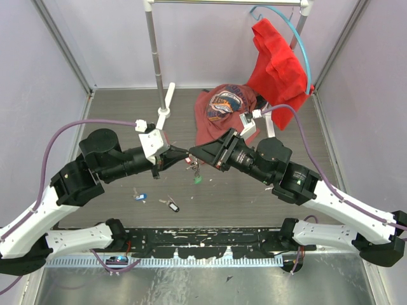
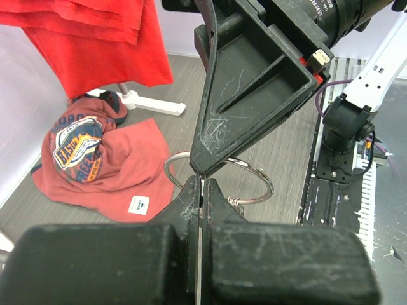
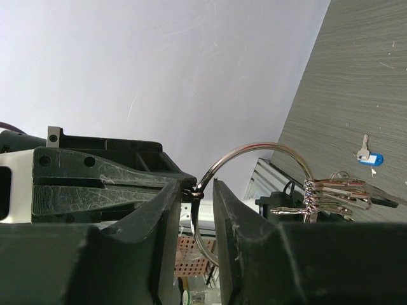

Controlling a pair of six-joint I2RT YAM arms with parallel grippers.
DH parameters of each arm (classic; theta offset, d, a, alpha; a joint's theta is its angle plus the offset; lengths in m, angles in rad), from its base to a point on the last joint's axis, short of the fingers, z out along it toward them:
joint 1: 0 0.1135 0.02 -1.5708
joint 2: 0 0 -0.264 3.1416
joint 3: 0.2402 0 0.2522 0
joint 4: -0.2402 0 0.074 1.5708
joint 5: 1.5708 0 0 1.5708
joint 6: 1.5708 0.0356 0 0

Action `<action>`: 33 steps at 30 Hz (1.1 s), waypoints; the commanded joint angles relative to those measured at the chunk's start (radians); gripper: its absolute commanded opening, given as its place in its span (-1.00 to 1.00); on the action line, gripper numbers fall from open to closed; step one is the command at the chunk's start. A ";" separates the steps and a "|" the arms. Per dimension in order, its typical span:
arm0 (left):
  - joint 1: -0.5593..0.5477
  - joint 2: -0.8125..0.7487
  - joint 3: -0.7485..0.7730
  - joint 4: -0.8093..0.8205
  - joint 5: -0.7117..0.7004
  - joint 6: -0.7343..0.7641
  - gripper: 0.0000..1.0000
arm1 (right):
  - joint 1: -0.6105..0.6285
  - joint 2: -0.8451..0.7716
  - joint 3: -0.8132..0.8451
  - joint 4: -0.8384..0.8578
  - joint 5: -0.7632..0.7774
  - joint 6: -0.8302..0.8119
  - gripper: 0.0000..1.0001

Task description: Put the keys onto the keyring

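The keyring is a silver wire ring held in the air over the table's middle. My left gripper is shut on its near edge. My right gripper is open, with its jaws slightly apart on either side of the ring wire, facing the left gripper's tip. Several keys hang bunched on the ring, with a green tag dangling below. Two loose keys lie on the table: one with a blue tag, also in the right wrist view, and a black-and-white one.
A red printed garment lies on the table behind the grippers. A red cloth hangs from a rack at the back right. A white stand and a metal pole stand at the back. A black rail runs along the front edge.
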State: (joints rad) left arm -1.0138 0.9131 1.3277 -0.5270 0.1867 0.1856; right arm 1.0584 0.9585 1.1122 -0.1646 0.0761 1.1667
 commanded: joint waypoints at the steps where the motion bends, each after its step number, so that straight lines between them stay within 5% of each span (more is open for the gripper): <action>1: -0.002 -0.011 -0.006 0.062 0.022 -0.008 -1.00 | 0.002 0.000 0.011 0.068 -0.004 0.008 -0.37; 9: -0.002 -0.011 -0.006 0.065 0.029 -0.008 -1.00 | 0.003 0.003 0.008 0.075 -0.001 0.008 -0.46; 14: -0.002 -0.012 -0.010 0.064 0.031 -0.006 -1.00 | 0.002 0.001 0.009 0.079 0.007 -0.006 -0.91; 17: -0.002 -0.015 -0.011 0.059 0.023 -0.008 -0.97 | 0.002 -0.009 0.008 0.074 0.024 -0.021 -0.99; 25: -0.003 -0.098 -0.067 0.015 -0.090 -0.064 -0.27 | 0.002 -0.037 0.038 -0.021 0.116 -0.086 -0.98; 33: -0.001 -0.132 -0.121 -0.078 -0.247 -0.162 0.01 | 0.002 -0.025 0.093 -0.140 0.203 -0.143 -0.99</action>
State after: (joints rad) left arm -1.0134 0.7746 1.2304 -0.5579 0.0284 0.0898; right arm 1.0588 0.9470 1.1286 -0.2813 0.2028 1.0714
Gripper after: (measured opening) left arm 0.485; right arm 0.099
